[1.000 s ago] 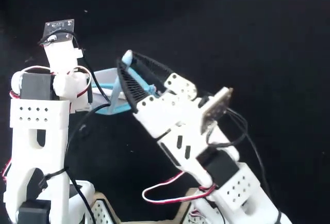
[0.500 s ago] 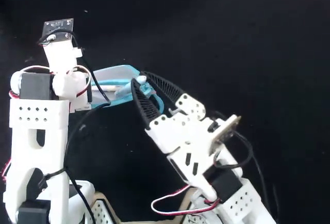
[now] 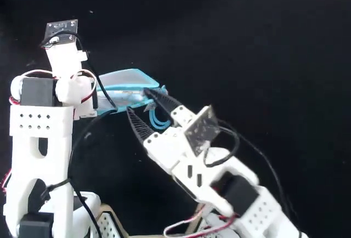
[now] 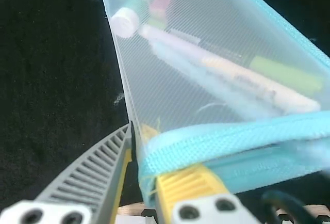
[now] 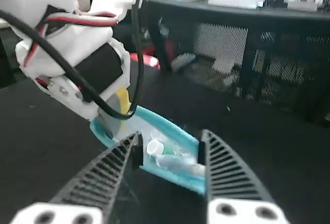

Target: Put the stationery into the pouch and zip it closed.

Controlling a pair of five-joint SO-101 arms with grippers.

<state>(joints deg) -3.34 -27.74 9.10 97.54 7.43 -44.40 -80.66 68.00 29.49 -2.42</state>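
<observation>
Mesh-sided and limp, the turquoise-trimmed pouch [image 3: 123, 79], light but lumpy with pens [image 4: 247, 82], sits left of centre, its left end clamped in the left gripper [image 4: 138, 137]; the right gripper [image 3: 138, 101], spread and empty, should take the turquoise pull loop [image 3: 159, 120].

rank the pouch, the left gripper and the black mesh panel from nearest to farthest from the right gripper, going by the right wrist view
1. pouch: nearest, lying just ahead of the open right gripper.
2. left gripper: next, clamped on the pouch's far end.
3. black mesh panel: farthest, standing well back in the background.
</observation>
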